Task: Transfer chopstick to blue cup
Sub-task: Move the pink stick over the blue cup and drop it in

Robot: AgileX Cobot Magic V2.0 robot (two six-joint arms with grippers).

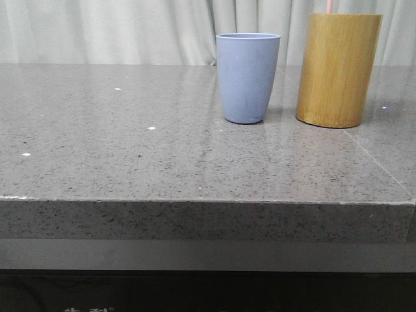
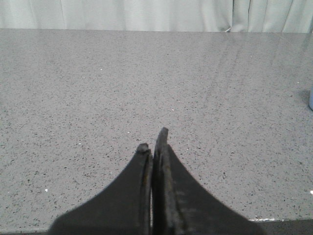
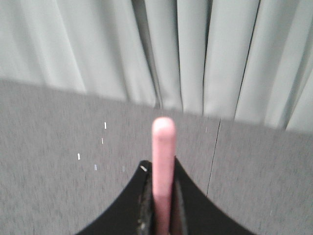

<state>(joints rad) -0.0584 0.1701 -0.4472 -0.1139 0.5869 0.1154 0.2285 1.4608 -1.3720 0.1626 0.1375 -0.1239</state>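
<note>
The blue cup [image 1: 247, 77] stands upright at the back middle of the grey table; a sliver of it shows in the left wrist view [image 2: 311, 98]. A pink chopstick tip [image 1: 329, 6] shows just above the bamboo cylinder [image 1: 337, 69], at the top edge of the front view. In the right wrist view my right gripper [image 3: 161, 167] is shut on a pink chopstick [image 3: 163, 144], which sticks out beyond the fingertips. My left gripper [image 2: 152, 140] is shut and empty, low over the bare tabletop, left of the cup. Neither gripper shows in the front view.
The grey speckled stone table [image 1: 130, 143] has its front edge near me. A pale curtain [image 1: 130, 29] hangs behind it. The bamboo cylinder stands right beside the blue cup, to its right.
</note>
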